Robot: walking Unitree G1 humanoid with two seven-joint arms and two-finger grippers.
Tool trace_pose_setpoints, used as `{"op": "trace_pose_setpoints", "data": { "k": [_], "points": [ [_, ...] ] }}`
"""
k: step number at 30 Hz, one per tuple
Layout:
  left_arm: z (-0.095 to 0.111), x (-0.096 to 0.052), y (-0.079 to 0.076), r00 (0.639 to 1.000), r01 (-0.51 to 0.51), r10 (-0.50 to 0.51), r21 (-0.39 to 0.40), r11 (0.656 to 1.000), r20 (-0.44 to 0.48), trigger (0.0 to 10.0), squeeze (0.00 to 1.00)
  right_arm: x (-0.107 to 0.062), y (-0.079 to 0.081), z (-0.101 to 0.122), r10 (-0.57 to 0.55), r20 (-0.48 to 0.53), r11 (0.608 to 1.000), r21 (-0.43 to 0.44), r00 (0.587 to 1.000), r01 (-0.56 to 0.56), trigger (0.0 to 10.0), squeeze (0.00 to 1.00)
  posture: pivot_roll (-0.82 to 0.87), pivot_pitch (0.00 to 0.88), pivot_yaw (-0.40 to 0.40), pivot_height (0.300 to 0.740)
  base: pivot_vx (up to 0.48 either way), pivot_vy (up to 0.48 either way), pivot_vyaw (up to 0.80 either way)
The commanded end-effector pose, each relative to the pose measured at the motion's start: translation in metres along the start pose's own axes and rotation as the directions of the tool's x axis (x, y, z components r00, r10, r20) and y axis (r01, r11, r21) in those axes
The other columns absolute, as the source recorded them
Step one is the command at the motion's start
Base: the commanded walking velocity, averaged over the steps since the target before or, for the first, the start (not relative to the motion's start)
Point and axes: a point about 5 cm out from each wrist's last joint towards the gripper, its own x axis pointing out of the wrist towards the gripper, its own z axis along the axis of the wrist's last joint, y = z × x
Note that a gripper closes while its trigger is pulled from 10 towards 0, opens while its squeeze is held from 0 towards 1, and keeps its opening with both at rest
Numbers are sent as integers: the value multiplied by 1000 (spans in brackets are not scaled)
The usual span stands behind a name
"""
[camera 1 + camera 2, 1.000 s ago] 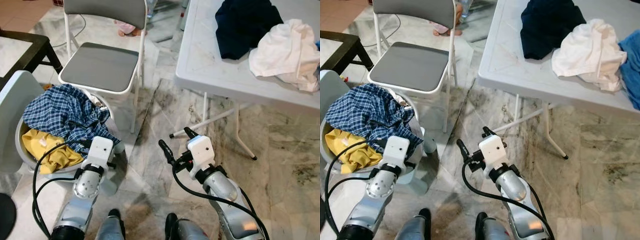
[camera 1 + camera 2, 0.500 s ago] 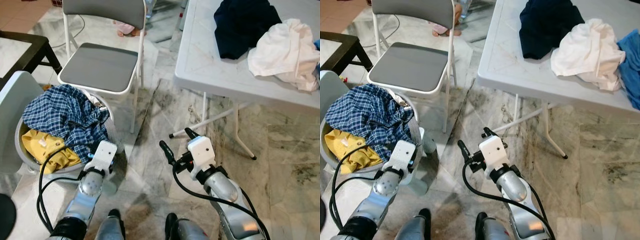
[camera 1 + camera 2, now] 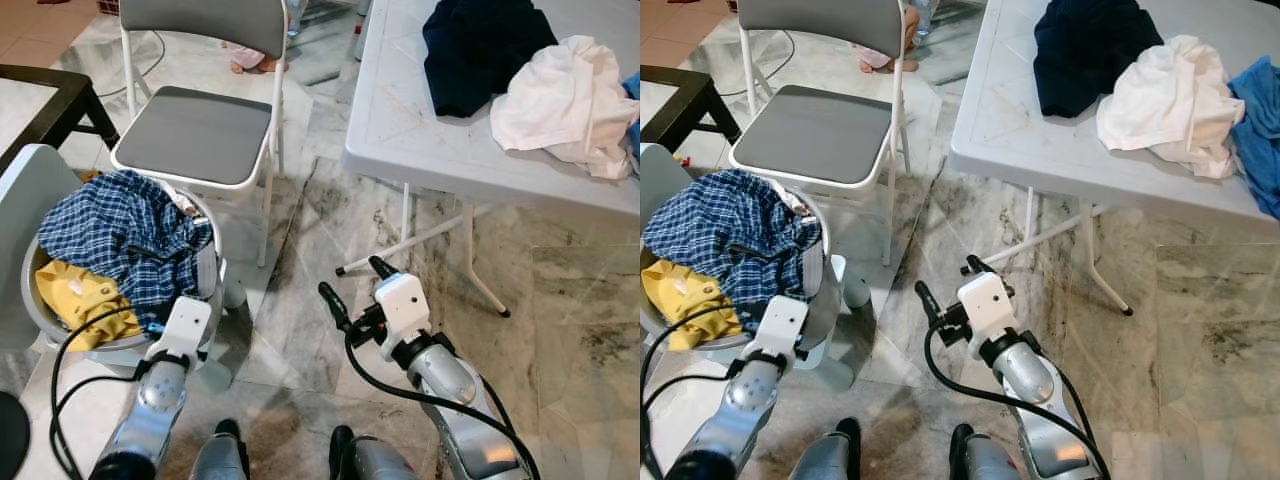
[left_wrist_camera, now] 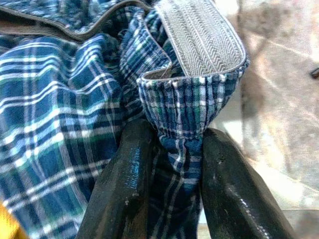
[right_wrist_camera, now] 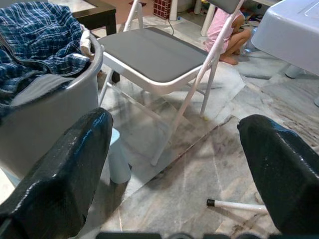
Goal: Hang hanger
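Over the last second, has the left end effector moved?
Yes. The left end effector, pinching the plaid shirt, has pulled back down the basket rim toward the robot; the chair barely shifted.

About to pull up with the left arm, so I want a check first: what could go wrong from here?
1. The left gripper pinches just a small fold of the blue plaid shirt, at its collar; it may slip out when lifted.
2. That shirt drapes over the grey laundry basket's rim and onto the yellow garment, so a pull could drag the garment out or tip the basket.
3. The open right gripper hangs near the white folding table's leg; a swing could hit it.
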Motion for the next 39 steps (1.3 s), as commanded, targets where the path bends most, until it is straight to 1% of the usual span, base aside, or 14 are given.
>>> {"op": "trace_pose_setpoints", "data": {
  "k": [1, 3, 6, 16, 19, 21, 23, 24, 26, 30, 34, 35, 37, 39],
  "points": [
    [2, -4, 18, 995, -87, 87, 1, 996, 40, 0, 0, -3, 0, -3, -1, -17, 1000, -1, 1000, 1, 10000, 0, 147, 267, -98, 740, 0, 0, 0],
    [2, -12, 24, 991, -119, 118, 11, 993, 71, 0, 0, -3, 0, -3, -1, -17, 1000, -2, 1000, 1, 10000, 0, 153, 268, -97, 740, 0, 0, 0],
    [1, -18, 29, 986, -139, 136, 24, 990, 92, 0, 0, -2, 0, -4, -1, -17, 1000, -3, 1000, 1, 10000, 0, 162, 269, -98, 740, 0, 0, 0],
    [2, -29, 32, 983, -151, 147, 25, 988, 109, 0, 0, 0, 2, -4, 12, -15, 1000, -2, 1000, -12, 10000, 0, 173, 271, -103, 740, 0, 0, 0],
    [-10, -45, 32, 989, -121, 115, 62, 991, 97, 0, 0, -1, 0, -4, 9, -17, 1000, -5, 1000, -9, 10000, 0, 172, 273, -102, 740, 0, 0, 0],
    [-15, -51, 31, 991, -108, 102, 74, 991, 86, 0, 0, -1, 0, -5, 7, -19, 1000, -5, 1000, -7, 10000, 0, 171, 274, -100, 740, 0, 0, 0],
    [-30, -67, 29, 996, -69, 62, 129, 989, 62, 0, 0, -2, 0, -6, 7, -22, 1000, -5, 1000, -7, 10000, 0, 172, 275, -100, 740, 0, 0, 0],
    [-30, -67, 29, 996, -69, 62, 129, 989, 62, 0, 0, -2, 0, -6, 7, -22, 1000, -5, 1000, -7, 10000, 0, 172, 275, -100, 740, 0, 0, 0],
    [-41, -76, 28, 998, -50, 45, 158, 986, 34, 0, 0, -3, 1, -6, 8, -23, 1000, -4, 1000, -8, 10000, 0, 174, 277, -102, 740, 0, 0, 0],
    [-48, -78, 27, 999, -45, 46, 174, 984, 0, 0, 0, -2, 2, -6, 14, -25, 1000, -4, 1000, -15, 10000, 0, 176, 278, -106, 740, 0, 0, 0],
    [-45, -71, 29, 999, -52, 53, 170, 984, -2, 196, 0, -2, 2, -7, 18, -27, 1000, -6, 999, -18, 10000, 0, 178, 278, -112, 740, 0, 0, 0],
    [-42, -67, 29, 999, -48, 47, 148, 988, 9, 10000, 1000, -2, 2, -7, 22, -28, 1000, -6, 999, -22, 10000, 0, 178, 278, -113, 740, 0, 0, 0],
    [-36, -63, 30, 999, -47, 43, 126, 991, 33, 10000, 1000, -2, 3, -7, 26, -27, 1000, -7, 999, -26, 10000, 0, 177, 276, -114, 740, 0, 0, 0],
    [-28, -59, 30, 996, -48, 37, 149, 988, 78, 10000, 1000, -2, 3, -7, 28, -28, 1000, -8, 999, -28, 10000, 0, 176, 275, -111, 740, 0, 0, 0]
  ]
}}
